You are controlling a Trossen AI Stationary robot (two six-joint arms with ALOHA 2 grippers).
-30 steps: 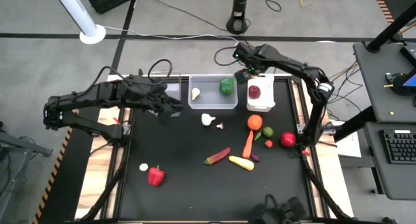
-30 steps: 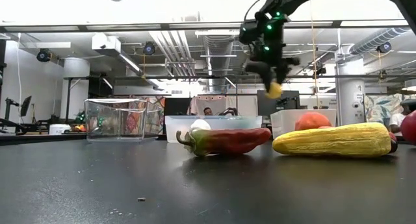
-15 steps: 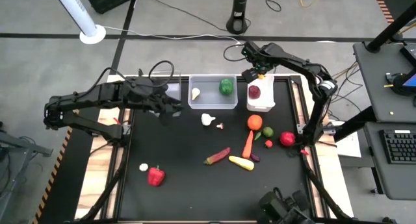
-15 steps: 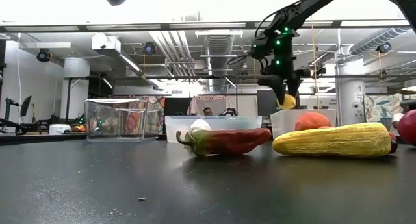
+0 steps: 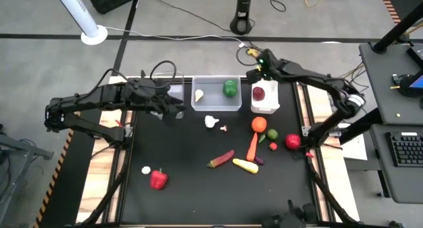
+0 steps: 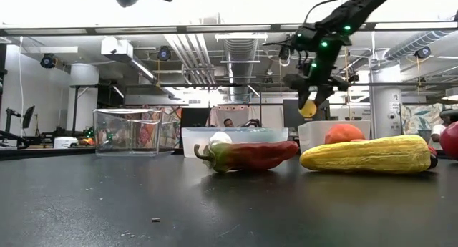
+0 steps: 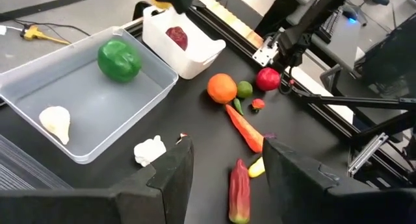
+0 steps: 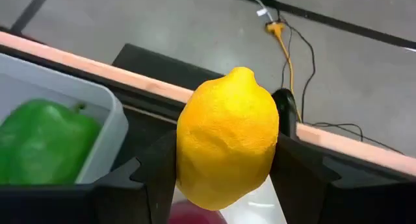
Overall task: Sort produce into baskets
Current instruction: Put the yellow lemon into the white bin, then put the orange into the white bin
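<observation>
My right gripper [image 5: 262,69] is shut on a yellow lemon [image 8: 227,136] and hangs above the far end of the narrow white bin [image 5: 264,110], which holds a dark red fruit [image 5: 258,93]. The wide clear bin [image 5: 216,109] holds a green pepper [image 5: 230,88] and a white garlic [image 5: 199,95]. My left gripper [image 7: 224,178] is open and empty above the table, just left of the wide clear bin. The narrow clear bin [image 6: 129,131] stands under my left arm. The other produce lies loose on the black table. My right gripper pinches the lemon's two sides [image 8: 188,152] between its two fingers, across its middle. The fingers [image 8: 156,172] slant down from above. The lemon [image 6: 308,108] is lifted clear, its pointed end away from the gripper.
On the table lie a white garlic [image 5: 211,121], an orange tomato [image 5: 258,124], a carrot [image 5: 252,147], a lime [image 5: 272,134], a red apple [image 5: 292,141], a red-green pepper [image 5: 221,158], a yellow squash [image 5: 245,166], and at near left a red pepper [image 5: 158,179].
My right gripper has carried the lemon a little toward the table's right edge, from by the wide clear bin's right end to above the white bin's far end. Its arm has swung out to the right. The gripper stays shut on the lemon.
</observation>
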